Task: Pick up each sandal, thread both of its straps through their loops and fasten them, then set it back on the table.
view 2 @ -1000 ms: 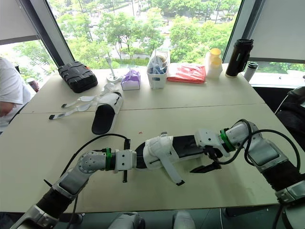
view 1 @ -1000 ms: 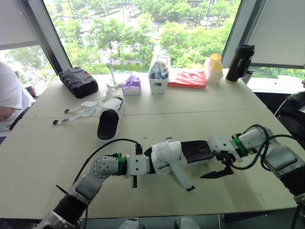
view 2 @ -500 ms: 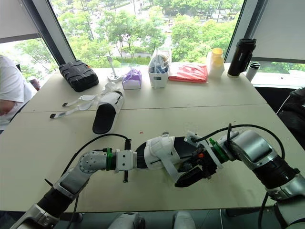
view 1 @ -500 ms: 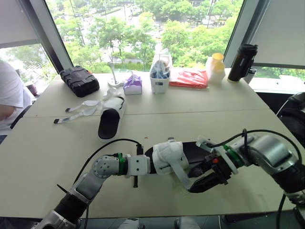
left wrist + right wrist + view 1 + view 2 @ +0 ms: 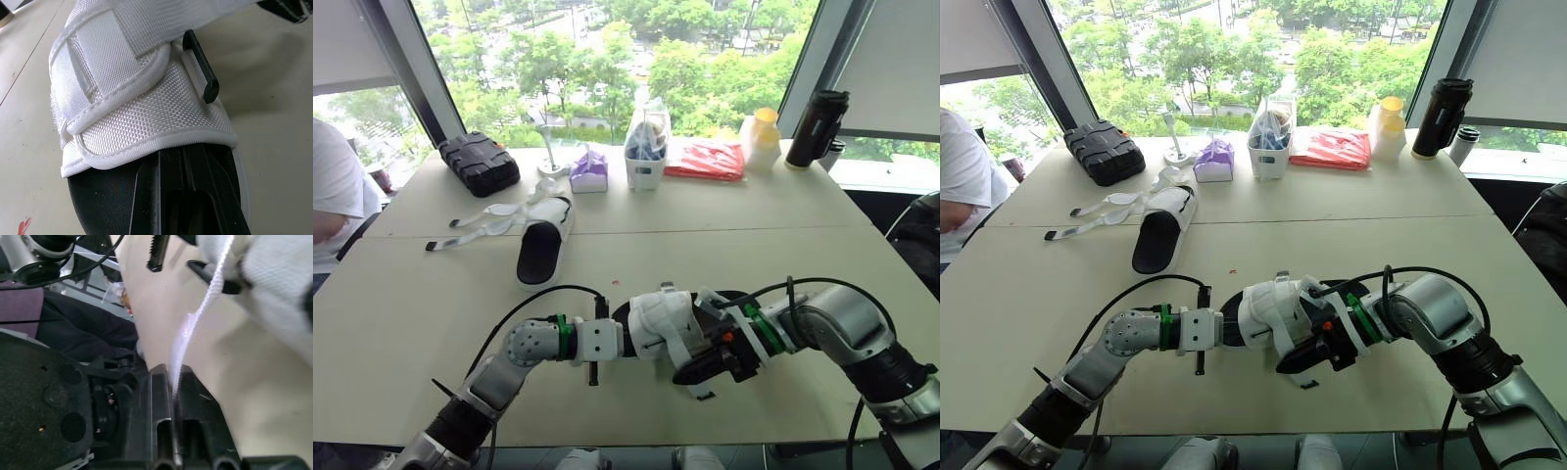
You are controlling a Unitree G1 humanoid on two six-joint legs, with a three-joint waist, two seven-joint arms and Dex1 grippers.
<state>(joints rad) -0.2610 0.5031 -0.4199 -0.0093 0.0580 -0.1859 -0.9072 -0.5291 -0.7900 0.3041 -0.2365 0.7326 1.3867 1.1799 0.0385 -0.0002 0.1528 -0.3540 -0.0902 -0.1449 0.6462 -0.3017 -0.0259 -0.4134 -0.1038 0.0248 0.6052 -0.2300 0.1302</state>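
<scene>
While the left gripper (image 5: 609, 339) is clenched on the end of the near sandal's (image 5: 664, 321) black sole, holding it low at the front of the table (image 5: 411, 323), the right gripper (image 5: 693, 371) is pinched shut on that sandal's loose strap (image 5: 201, 316); the right wrist view shows the webbing running straight down into the closed fingers. Step in hand, as I read it: feed this strap through the black loop (image 5: 200, 66) on the side of the upper. To do it well: keep the left grip firm so the sandal can't yaw, hold the strap flat and untwisted, present its tip edge-on to the loop slot, pull along the slot rather than across it, then fold back and press onto the hook patch. The pinch looks some way up from the tip, so a regrip nearer the end probably helps, otherwise the free tail flops. Risk: tugging the sandal out of the left fingers. Counts: two sandals. Near one: one strap in hand, one that looks laid closed across the upper, though I can't confirm it's fastened. Far sandal (image 5: 540, 250): sits mid-table, well apart, two straps (image 5: 475, 230) splayed open, untouched. One loop visible in close-up. Back row: one black case (image 5: 477, 164), one purple pack (image 5: 587, 171), one red packet (image 5: 703, 159), one black flask (image 5: 813, 127).
</scene>
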